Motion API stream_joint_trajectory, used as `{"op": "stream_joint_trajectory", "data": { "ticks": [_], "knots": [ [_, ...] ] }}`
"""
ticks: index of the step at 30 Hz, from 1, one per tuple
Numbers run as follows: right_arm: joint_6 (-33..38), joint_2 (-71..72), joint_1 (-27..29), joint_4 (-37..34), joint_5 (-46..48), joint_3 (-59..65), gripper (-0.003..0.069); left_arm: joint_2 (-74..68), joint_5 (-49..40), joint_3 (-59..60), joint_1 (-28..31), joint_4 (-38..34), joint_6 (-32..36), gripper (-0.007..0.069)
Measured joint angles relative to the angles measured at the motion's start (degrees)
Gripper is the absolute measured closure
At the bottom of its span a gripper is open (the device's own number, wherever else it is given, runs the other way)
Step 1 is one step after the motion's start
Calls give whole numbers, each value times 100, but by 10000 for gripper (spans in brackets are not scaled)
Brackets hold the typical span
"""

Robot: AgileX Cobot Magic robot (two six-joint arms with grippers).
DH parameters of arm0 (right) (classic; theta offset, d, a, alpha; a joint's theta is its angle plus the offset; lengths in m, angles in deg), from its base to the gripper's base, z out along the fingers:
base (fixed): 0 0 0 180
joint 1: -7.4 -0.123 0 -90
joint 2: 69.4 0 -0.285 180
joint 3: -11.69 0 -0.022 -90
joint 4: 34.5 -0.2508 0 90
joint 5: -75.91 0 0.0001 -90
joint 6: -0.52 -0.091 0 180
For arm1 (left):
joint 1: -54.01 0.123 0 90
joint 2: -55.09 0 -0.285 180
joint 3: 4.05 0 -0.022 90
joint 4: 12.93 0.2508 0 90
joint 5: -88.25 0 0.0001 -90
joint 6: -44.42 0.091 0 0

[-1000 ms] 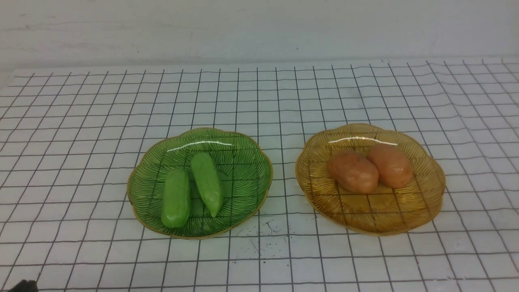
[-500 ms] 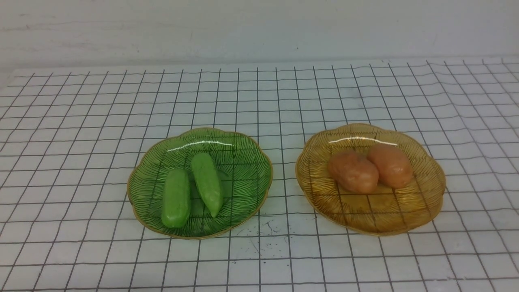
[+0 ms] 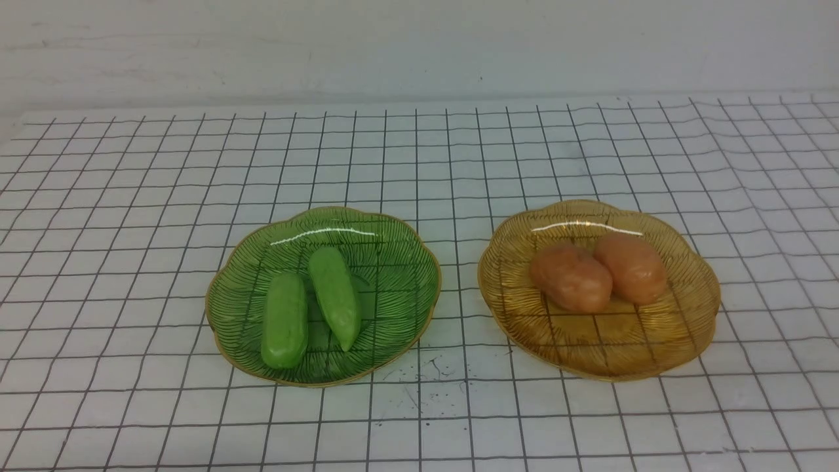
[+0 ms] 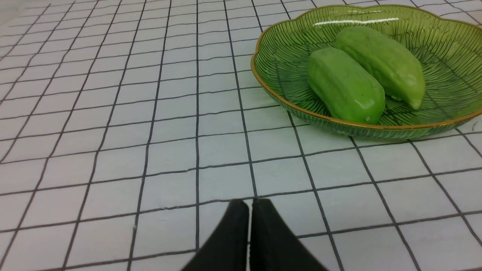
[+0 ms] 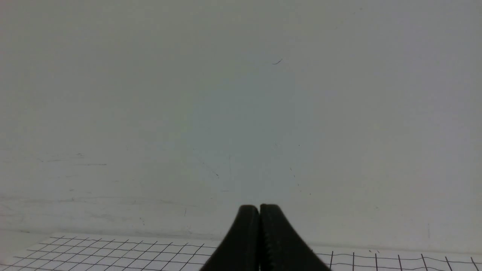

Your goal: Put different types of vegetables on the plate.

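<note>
A green glass plate (image 3: pixel 400 275) left of centre holds a blunt bright green cucumber (image 3: pixel 284 320) and a paler pointed gourd (image 3: pixel 335 296) side by side. An amber glass plate (image 3: pixel 688 321) to the right holds two orange-brown potatoes (image 3: pixel 570 278) (image 3: pixel 630 267) touching each other. Neither arm shows in the front view. In the left wrist view my left gripper (image 4: pixel 250 203) is shut and empty, low over the cloth, well short of the green plate (image 4: pixel 448 41), the cucumber (image 4: pixel 344 86) and the gourd (image 4: pixel 380 64). My right gripper (image 5: pixel 259 209) is shut and empty, facing the wall.
A white cloth with a black grid (image 3: pixel 419 157) covers the table. A plain pale wall (image 3: pixel 419 46) stands along its far edge. Small dark specks (image 3: pixel 426 380) mark the cloth between the plates near the front.
A dark bit of the left arm at the bottom left corner of the front view one second ago has gone out of view. Plates and vegetables have not moved.
</note>
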Motion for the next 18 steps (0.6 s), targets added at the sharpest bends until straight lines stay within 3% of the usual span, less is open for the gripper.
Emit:
{"op": "stream_joint_trajectory", "data": {
  "ticks": [8,18],
  "knots": [
    [35,37,159,120,181,5,673,0,0,0,0,0,0,632],
    [-8,110,1628,53,277,1473,673,0,-4,0,0,-6,0,632]
  ]
}}
